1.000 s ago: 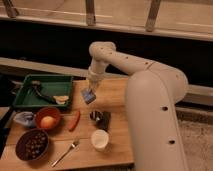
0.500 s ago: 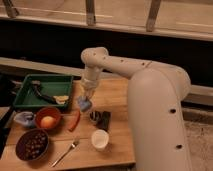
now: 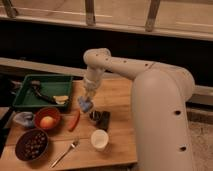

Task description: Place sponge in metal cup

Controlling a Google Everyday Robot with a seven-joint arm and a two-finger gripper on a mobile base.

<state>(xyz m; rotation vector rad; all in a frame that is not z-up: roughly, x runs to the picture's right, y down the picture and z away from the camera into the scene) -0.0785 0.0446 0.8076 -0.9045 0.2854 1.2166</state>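
Observation:
My gripper (image 3: 87, 100) hangs from the white arm over the middle of the wooden table (image 3: 120, 95). It is shut on a blue sponge (image 3: 85, 104), held well above the tabletop. The metal cup (image 3: 94, 116) is small and dark, standing just right of and below the sponge, next to a dark block (image 3: 104, 120). The sponge is close to the cup's upper left, not inside it.
A green tray (image 3: 42, 82) with utensils sits at the left. An orange bowl with a fruit (image 3: 47, 120), a red chili (image 3: 74, 121), a bowl of dark nuts (image 3: 31, 144), a fork (image 3: 65, 151) and a white cup (image 3: 99, 139) lie toward the front.
The gripper with the sponge has moved left and down, from above the table's middle to just beside the metal cup.

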